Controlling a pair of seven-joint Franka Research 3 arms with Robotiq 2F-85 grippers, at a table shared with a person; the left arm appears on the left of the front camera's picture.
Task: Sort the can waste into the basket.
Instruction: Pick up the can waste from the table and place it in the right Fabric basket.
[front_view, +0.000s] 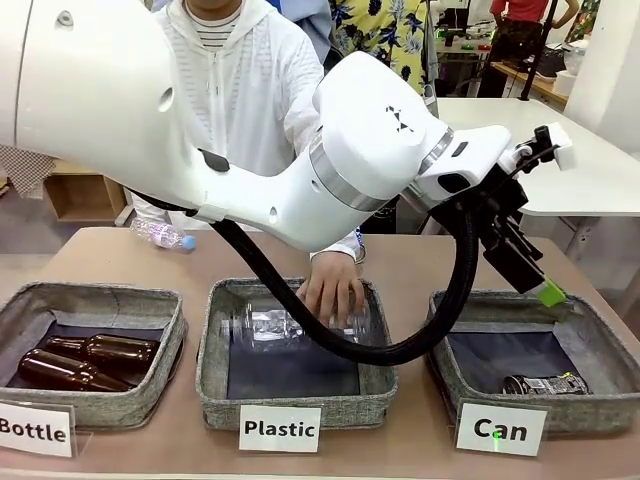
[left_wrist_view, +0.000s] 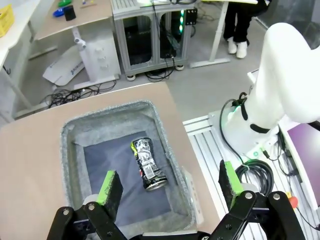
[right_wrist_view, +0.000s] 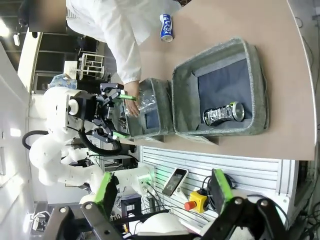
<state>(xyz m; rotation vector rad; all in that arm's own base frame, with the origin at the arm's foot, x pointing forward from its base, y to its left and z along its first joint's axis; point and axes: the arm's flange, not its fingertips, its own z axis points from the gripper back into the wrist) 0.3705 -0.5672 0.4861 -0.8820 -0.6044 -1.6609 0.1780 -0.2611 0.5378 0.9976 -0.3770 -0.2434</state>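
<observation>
Status: half done, by my judgement. The dark can (left_wrist_view: 148, 165) lay on its side in the bottom of the basket (left_wrist_view: 67, 150), at the centre of the left wrist view. My left pincer (left_wrist_view: 170, 182) hung above it, released, jaws wide, grasping nothing. The blue can (right_wrist_view: 166, 27) lay on the surface (right_wrist_view: 280, 75), at the top of the right wrist view, outside the basket, not yet sorted. My right pincer (right_wrist_view: 163, 189) was also released and empty, beyond the surface edge.
</observation>
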